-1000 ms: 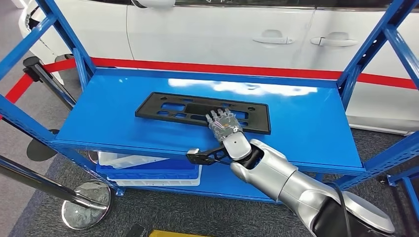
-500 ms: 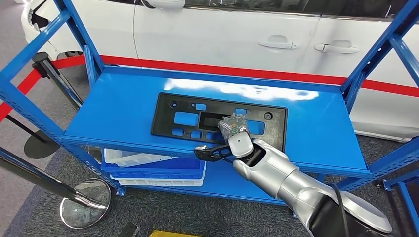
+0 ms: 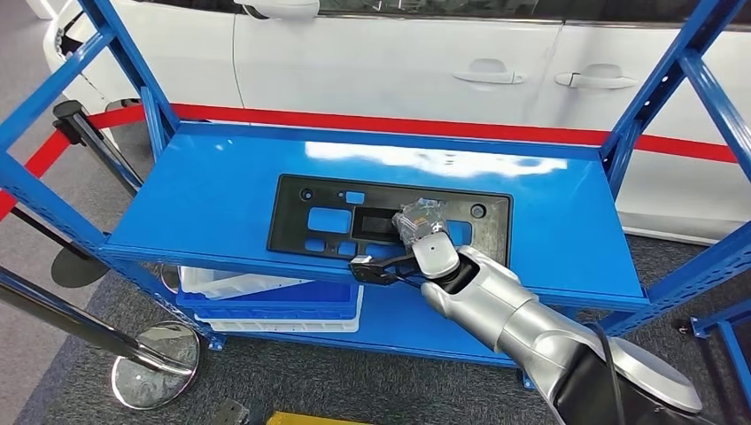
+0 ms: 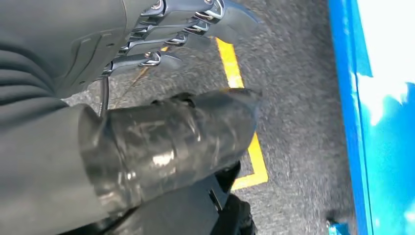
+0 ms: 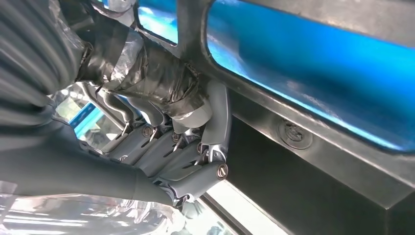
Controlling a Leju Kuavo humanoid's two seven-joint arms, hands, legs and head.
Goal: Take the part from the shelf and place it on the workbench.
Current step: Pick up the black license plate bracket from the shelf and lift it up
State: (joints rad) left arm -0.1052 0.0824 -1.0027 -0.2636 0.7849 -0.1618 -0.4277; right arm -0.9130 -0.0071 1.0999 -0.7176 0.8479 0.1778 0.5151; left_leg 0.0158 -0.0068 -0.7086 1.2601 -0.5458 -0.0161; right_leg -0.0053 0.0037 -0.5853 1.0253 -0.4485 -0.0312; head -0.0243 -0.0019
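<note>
One silver arm is reaching over the front edge of the blue shelf point(image 3: 221, 190), its right hand point(image 3: 420, 223) closing on the black plastic part point(image 3: 328, 212); the wrist view is showing the thumb point(image 5: 161, 81) and fingers point(image 5: 215, 122) clamping a bar of the part between cut-outs. The part is tilting up off the upper deck toward the robot, blue showing through its openings. The left hand point(image 4: 161, 93) is hanging over grey carpet with its fingers spread, holding nothing. Behind the shelf, a white car point(image 3: 398, 62) is standing with a red barrier belt stretched in front of it.
</note>
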